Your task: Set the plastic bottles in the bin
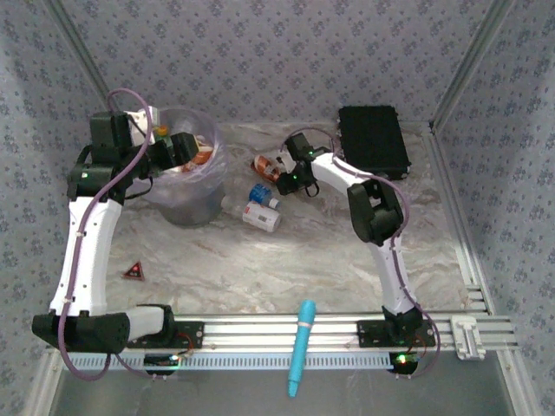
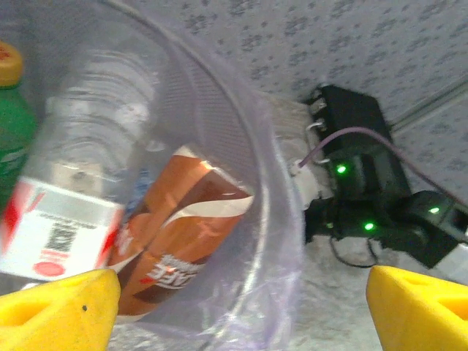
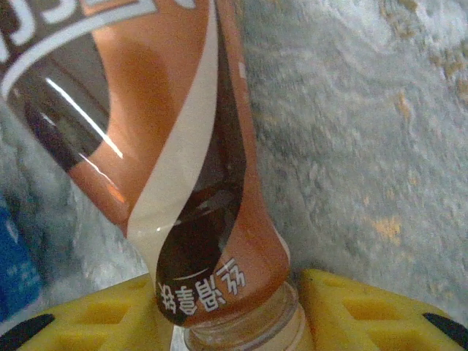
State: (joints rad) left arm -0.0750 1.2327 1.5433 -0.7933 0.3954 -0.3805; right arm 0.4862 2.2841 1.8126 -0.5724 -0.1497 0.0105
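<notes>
Pickup is the step in hand, as I judge it: some bottles are in the bin [image 1: 186, 209] already, three lie on the bench [image 1: 303, 260].

From the top camera you see the left tool [image 1: 178, 149] over the mouth of the bin, at the far left of the bench. The right tool [image 1: 284, 171] is down at an orange-brown bottle [image 1: 264, 164] near the black case [image 1: 373, 139]. A blue-capped bottle [image 1: 259, 193] and a white-labelled bottle [image 1: 260, 216] lie just beside the bin. No writing is readable here.

From the left wrist, its yellow fingers [image 2: 58, 311] stand wide apart with nothing between them. Inside the bin lie a clear bottle [image 2: 73, 168], a green bottle [image 2: 13, 139] and a second orange-brown bottle [image 2: 183, 227]. The clear one has a white label with a square code and a red mark; the white lettering on the brown one is too blurred to read.

From the right wrist, the tool stands narrow, one yellow pad [image 3: 95, 322] on each side of the bottle's neck, and both seem to touch it. White characters, upside down, look Chinese, but I cannot read them.

Your next move, I think, calls for a firm hold on that slim neck, then a lift and a carry leftward over the bin rim, where the left arm may stand in your way.
</notes>
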